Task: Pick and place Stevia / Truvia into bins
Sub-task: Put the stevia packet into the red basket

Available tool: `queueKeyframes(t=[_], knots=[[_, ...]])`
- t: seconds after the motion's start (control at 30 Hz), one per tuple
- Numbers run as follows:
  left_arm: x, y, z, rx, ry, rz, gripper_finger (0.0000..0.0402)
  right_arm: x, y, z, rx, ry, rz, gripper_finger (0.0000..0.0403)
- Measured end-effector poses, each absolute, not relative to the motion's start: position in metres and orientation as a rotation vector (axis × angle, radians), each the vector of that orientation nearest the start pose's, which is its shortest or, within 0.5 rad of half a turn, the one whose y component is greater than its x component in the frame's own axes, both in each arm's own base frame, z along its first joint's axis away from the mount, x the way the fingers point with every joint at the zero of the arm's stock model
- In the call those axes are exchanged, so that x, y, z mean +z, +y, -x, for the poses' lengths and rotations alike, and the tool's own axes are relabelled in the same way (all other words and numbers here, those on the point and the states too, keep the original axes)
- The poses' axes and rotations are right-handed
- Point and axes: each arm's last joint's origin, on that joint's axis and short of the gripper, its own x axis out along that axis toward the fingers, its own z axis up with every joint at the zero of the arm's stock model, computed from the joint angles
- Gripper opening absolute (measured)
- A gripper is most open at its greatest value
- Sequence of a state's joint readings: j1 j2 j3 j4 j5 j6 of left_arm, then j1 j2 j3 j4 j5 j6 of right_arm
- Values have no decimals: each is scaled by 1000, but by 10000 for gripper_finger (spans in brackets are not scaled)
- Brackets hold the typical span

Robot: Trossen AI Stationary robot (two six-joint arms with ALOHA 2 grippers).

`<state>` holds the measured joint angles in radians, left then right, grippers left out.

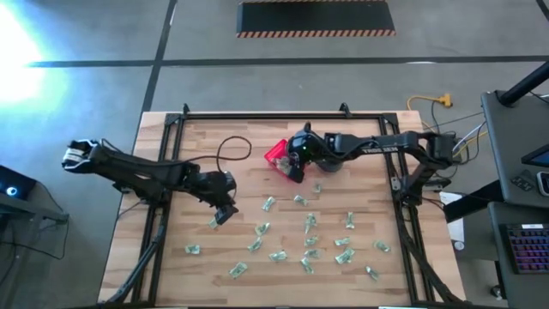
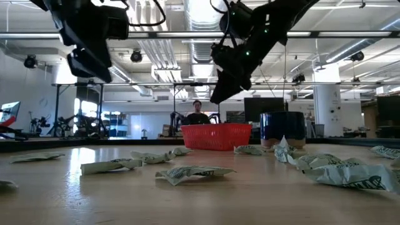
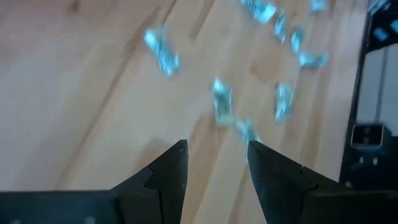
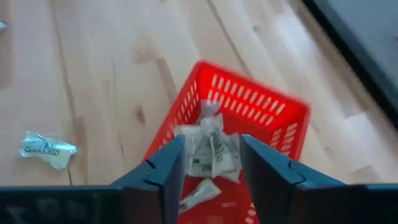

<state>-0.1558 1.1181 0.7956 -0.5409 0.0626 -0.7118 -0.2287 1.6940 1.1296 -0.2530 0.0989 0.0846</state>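
the right gripper [image 4: 210, 163] hangs over the red basket [image 4: 261, 109], its two dark wedge-shaped fingers [image 4: 163, 171] parted with a clear gap and nothing pinched. in that gap, down inside the basket, lie crumpled paper sachets [image 4: 208, 146], white with grey print; i count about three there, though they overlap and the exact number is hard to tell. the basket is glossy moulded plastic, square, with low walls cut into thin vertical slots. one more sachet [image 4: 46, 149] lies flat on the bare wood, off to one side of this gripper and outside the basket.

the left gripper [image 3: 216, 163] hovers above the tabletop [image 1: 240, 189], fingers [image 3: 168, 171] also apart and empty. the nearest sachets [image 3: 222, 106] sit just ahead of its tips, pale green and creased; about nine show in its wrist view.

the table is pale wooden planking with visible grain, framed by black metal rails. from above, roughly twenty loose sachets [image 1: 309, 225] are scattered over the half nearer me, some close to the right gripper and some close to the left one. a dark blue round mug [image 2: 282, 128], smooth and shiny, stands just beside the basket [image 2: 215, 135]. a person [image 2: 198, 114] sits far behind the table.
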Motion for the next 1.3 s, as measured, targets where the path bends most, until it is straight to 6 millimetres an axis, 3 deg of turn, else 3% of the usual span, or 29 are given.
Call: queueKeyframes(t=[0.3, 0.47, 0.87, 1.1, 1.3], knots=[[233, -53, -192, 234, 1162, 727, 151, 249, -77, -330, -263, 766, -122, 162], [226, -56, -190, 331, 1164, 772, 151, 261, -72, -315, -232, 758, -150, 155], [190, -60, -208, 479, 1299, 686, 151, 295, -48, -276, -124, 651, -178, 153], [172, -63, -216, 534, 1368, 660, 151, 305, -37, -256, -95, 601, -174, 145], [159, -64, -219, 570, 1422, 631, 151, 307, -35, -250, -101, 592, -206, 139]])
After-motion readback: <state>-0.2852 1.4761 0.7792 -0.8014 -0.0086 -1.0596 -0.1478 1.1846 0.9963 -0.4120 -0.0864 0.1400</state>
